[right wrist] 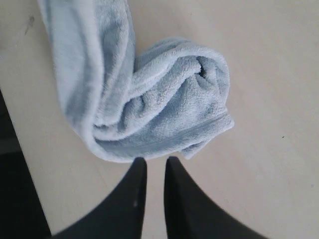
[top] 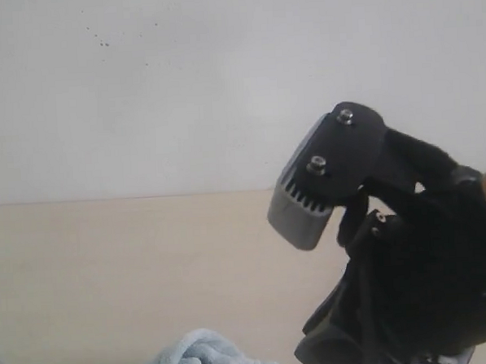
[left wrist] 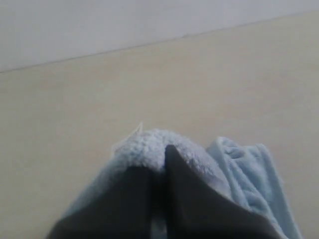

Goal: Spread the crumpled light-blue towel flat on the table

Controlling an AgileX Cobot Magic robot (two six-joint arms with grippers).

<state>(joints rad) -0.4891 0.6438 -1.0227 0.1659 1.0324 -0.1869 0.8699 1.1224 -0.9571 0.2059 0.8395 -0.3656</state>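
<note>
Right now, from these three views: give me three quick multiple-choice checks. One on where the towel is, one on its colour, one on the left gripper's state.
1. In the exterior view, the towel is:
A) on the table, at the picture's bottom edge near the middle
B) in the top left corner
C) in the top right corner

2. The towel's colour is:
A) red
B) dark green
C) light blue

3. The left gripper is:
A) wide open and empty
B) shut on the towel
C) out of view

Answers:
1 A: only its bunched top shows, at the bottom edge.
2 C: it is pale blue in all three views.
3 B: the left wrist view shows the fingers together with towel pile bunched at their tips.
</note>
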